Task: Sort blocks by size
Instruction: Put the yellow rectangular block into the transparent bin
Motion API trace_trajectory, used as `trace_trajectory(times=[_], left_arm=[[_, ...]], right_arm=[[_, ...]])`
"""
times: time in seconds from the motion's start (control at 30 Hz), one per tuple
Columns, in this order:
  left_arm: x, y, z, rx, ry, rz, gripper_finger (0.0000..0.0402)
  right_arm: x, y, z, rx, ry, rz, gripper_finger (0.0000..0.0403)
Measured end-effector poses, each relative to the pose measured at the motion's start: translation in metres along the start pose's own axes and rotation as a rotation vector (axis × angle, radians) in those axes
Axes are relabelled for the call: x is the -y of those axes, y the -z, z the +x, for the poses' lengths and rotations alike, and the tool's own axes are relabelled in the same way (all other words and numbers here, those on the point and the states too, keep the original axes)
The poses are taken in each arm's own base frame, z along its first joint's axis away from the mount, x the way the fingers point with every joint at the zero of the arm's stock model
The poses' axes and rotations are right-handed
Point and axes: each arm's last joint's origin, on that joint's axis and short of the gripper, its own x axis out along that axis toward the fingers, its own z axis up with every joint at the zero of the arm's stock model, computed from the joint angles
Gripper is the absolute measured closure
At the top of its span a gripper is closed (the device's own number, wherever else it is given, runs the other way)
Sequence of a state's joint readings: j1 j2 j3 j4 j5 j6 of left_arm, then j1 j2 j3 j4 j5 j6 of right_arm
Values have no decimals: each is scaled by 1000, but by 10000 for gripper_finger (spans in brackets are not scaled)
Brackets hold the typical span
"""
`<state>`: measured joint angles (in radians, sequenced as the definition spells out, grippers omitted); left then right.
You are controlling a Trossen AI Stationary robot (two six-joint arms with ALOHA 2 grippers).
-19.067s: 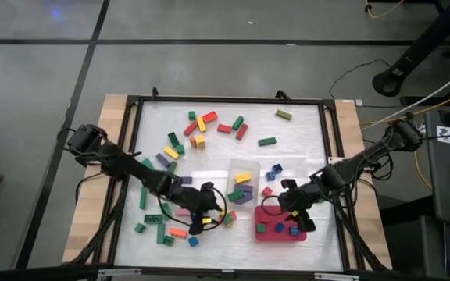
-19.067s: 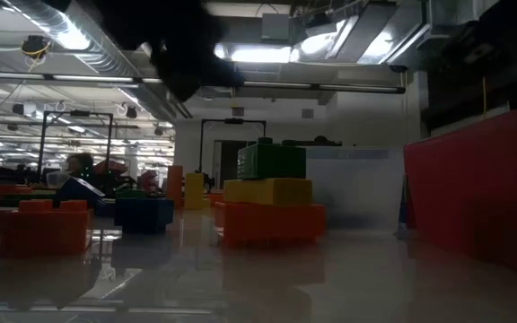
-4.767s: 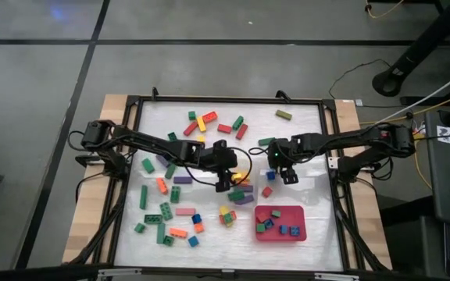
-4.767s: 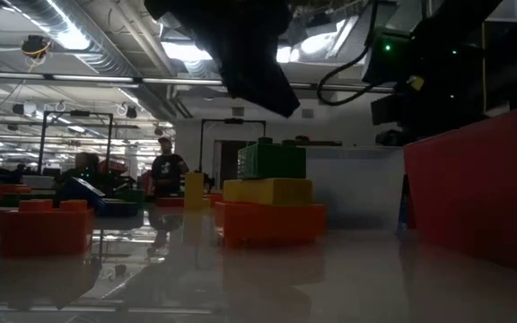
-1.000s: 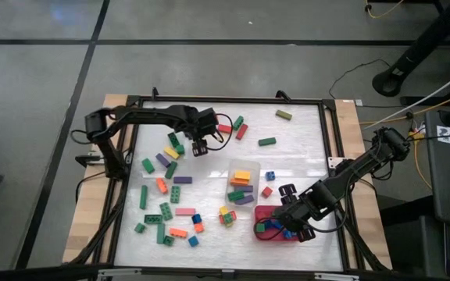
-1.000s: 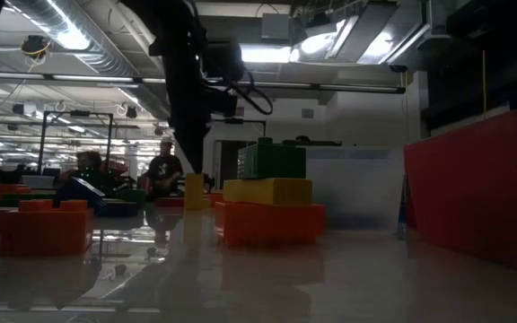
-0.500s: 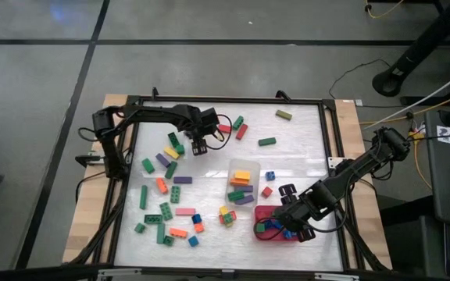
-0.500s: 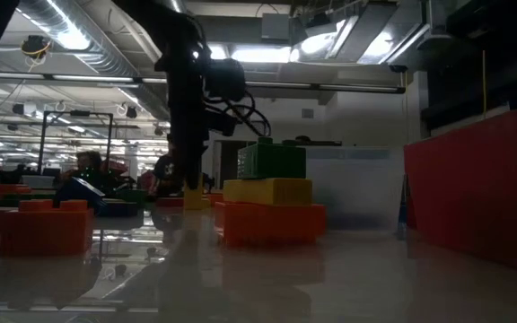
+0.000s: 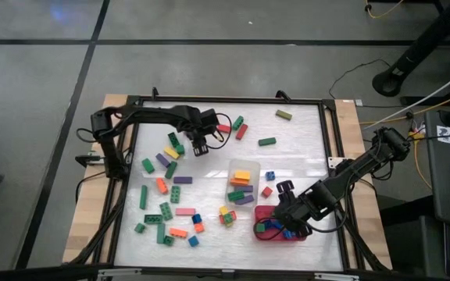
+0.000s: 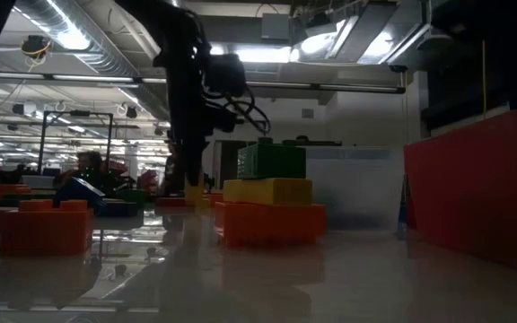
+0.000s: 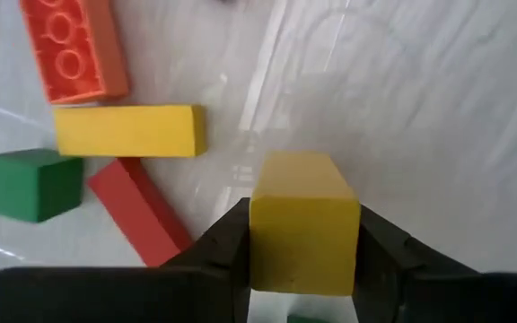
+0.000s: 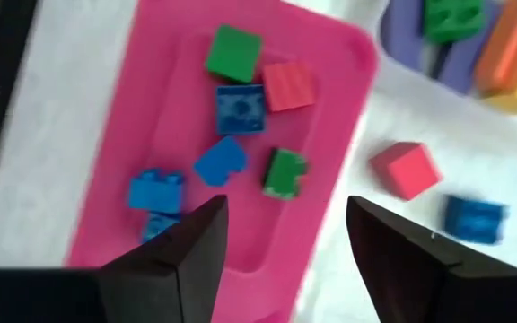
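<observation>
White counter [image 9: 303, 140] on grey floor. Left pincer [image 11: 302, 235] clamped on long upright yellow block [image 11: 302, 224] near far-left loose blocks. Right pincer [image 12: 281, 235], jaws apart, empty, over red tray [image 12: 330, 117] holding small blocks; clear tub [image 9: 244, 186] holds longer bars. Many blocks remain scattered; roughly a third sorted.

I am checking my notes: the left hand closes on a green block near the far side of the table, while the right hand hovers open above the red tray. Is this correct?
Not quite: the block between the left hand's fingers is yellow, not green, as the left wrist view shows. The rest holds: the right hand hovers open above the red tray.
</observation>
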<state>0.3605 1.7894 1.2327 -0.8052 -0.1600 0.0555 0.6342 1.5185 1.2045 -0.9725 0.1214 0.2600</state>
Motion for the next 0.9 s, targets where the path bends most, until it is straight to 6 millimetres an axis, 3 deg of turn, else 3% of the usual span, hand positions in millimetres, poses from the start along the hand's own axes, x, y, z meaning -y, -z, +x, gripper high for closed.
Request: trace_trajectory(times=[0.13, 0.33, 0.53, 0.73, 0.9], left_arm=[[8, -1, -21, 50, 28, -33, 286], [31, -9, -60, 223, 202, -133, 286], [81, -22, -82, 443, 349, -74, 286], [132, -25, -98, 616, 427, 56, 276], [160, -27, -96, 695, 428, 110, 264]], right_arm=[[11, -2, 1, 6, 73, -5, 176], [43, -3, 4, -40, 120, 45, 176], [78, -3, 9, -58, 154, 111, 176], [107, 15, 31, -132, 134, 144, 176], [127, 28, 48, -136, 144, 175, 176]])
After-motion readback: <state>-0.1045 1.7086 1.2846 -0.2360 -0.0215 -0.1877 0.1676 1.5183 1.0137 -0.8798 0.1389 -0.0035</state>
